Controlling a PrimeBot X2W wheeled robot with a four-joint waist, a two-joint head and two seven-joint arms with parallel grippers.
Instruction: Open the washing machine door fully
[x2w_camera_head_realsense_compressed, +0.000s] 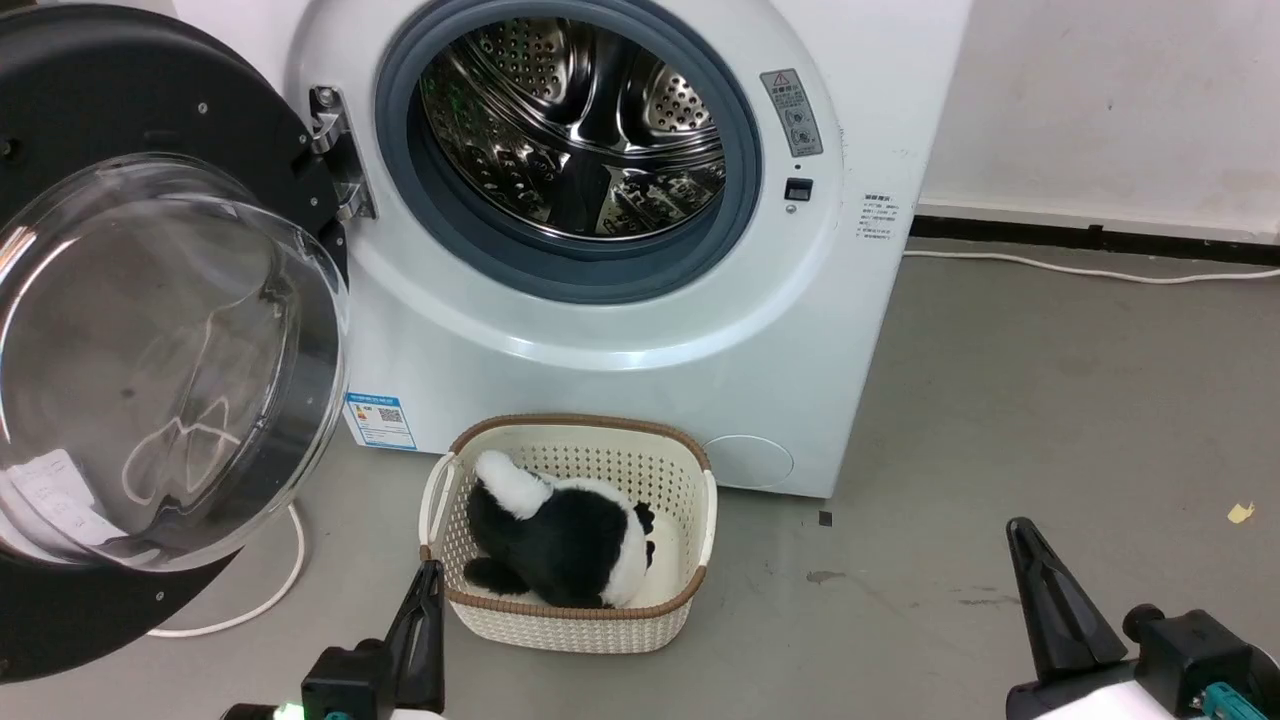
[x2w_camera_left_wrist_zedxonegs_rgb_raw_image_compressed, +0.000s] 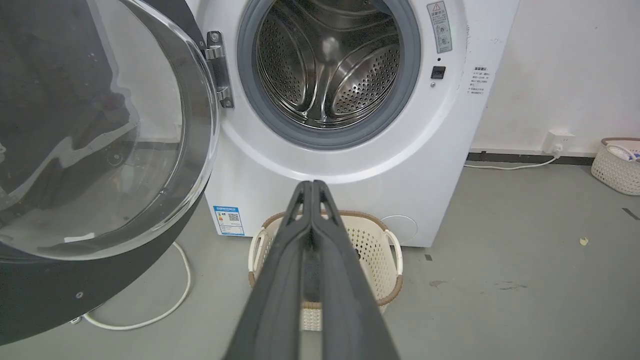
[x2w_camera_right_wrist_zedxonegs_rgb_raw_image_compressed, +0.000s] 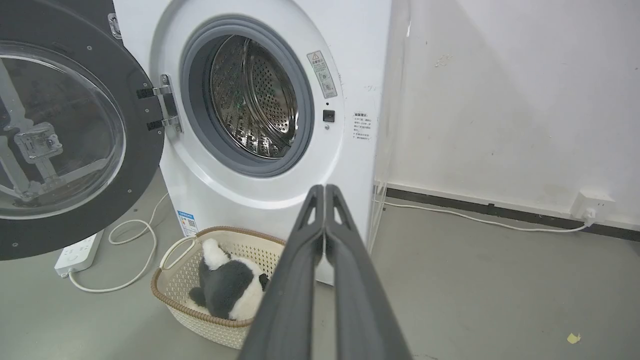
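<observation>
The white washing machine (x2w_camera_head_realsense_compressed: 600, 350) stands ahead with its steel drum (x2w_camera_head_realsense_compressed: 575, 120) exposed. Its glossy black door (x2w_camera_head_realsense_compressed: 150, 330), with the bulging glass bowl, is swung out wide to the left on its metal hinge (x2w_camera_head_realsense_compressed: 335, 150); the door (x2w_camera_left_wrist_zedxonegs_rgb_raw_image_compressed: 90, 130) also fills the left of the left wrist view, and the door (x2w_camera_right_wrist_zedxonegs_rgb_raw_image_compressed: 65, 130) hangs left in the right wrist view. My left gripper (x2w_camera_head_realsense_compressed: 428, 575) sits low at the bottom, shut and empty, well clear of the door. My right gripper (x2w_camera_head_realsense_compressed: 1020, 530) is at the lower right, also shut on nothing. Both grippers' fingers (x2w_camera_left_wrist_zedxonegs_rgb_raw_image_compressed: 311, 190) (x2w_camera_right_wrist_zedxonegs_rgb_raw_image_compressed: 324, 192) are pressed together.
A cream basket (x2w_camera_head_realsense_compressed: 570, 610) holding a black and white plush toy (x2w_camera_head_realsense_compressed: 560, 535) stands on the floor before the washer. A white cable (x2w_camera_head_realsense_compressed: 270, 590) loops under the door, and a power strip (x2w_camera_right_wrist_zedxonegs_rgb_raw_image_compressed: 80, 252) lies there. Another basket (x2w_camera_left_wrist_zedxonegs_rgb_raw_image_compressed: 620, 165) sits by the right wall. Grey floor lies open to the right.
</observation>
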